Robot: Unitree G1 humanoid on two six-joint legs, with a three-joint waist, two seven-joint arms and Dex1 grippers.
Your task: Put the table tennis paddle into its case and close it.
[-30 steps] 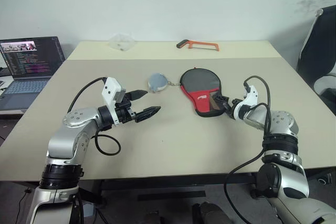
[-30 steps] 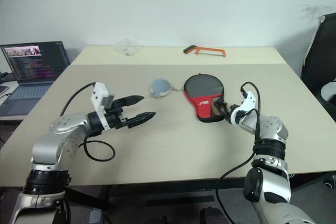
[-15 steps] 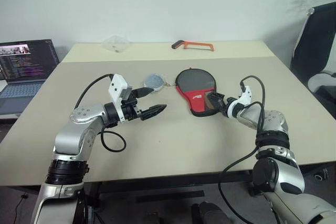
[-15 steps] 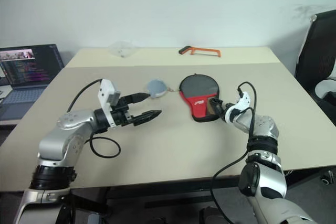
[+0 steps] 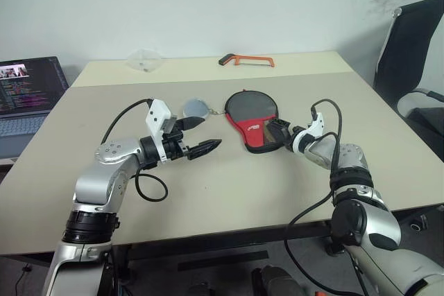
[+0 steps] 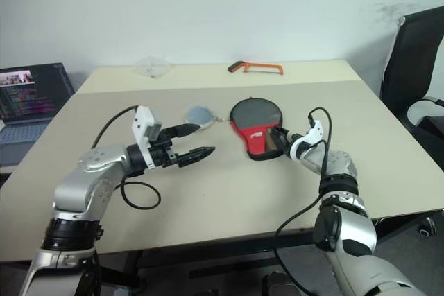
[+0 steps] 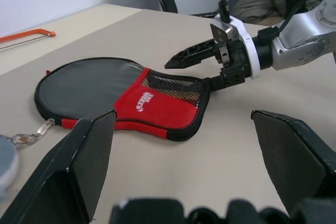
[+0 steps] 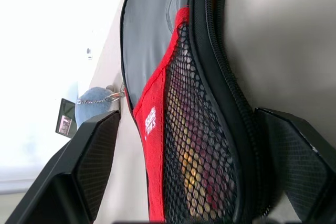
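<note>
Case (image 5: 253, 117) flat on the tabletop (image 5: 229, 178), centre-right of the head view, round end toward the wall, mesh neck toward the right arm. Paddle handle (image 8: 197, 156) apparently inside already, showing as wood and red through the mesh in the right wrist view; blade not separately visible. Zipper rim running along the near edge, shut or not impossible to tell.

Right gripper (image 5: 277, 132) at the mesh end, fingers spread wide on either side of the neck, nothing pinched. Left gripper (image 5: 198, 136) well apart to the left of centre, fingers likewise spread, empty, hanging above the tabletop. Grey round pouch (image 5: 193, 108) on a keychain just beside the case's round end; orange hacksaw (image 5: 246, 59) far back, laptop (image 5: 28, 95) at the left edge.

Likely risks: soft fabric sliding or bunching under a one-sided pinch, since nothing braces the round end; fingers catching mesh instead of the zipper pull; keychain snagging and dragging the pouch along.
</note>
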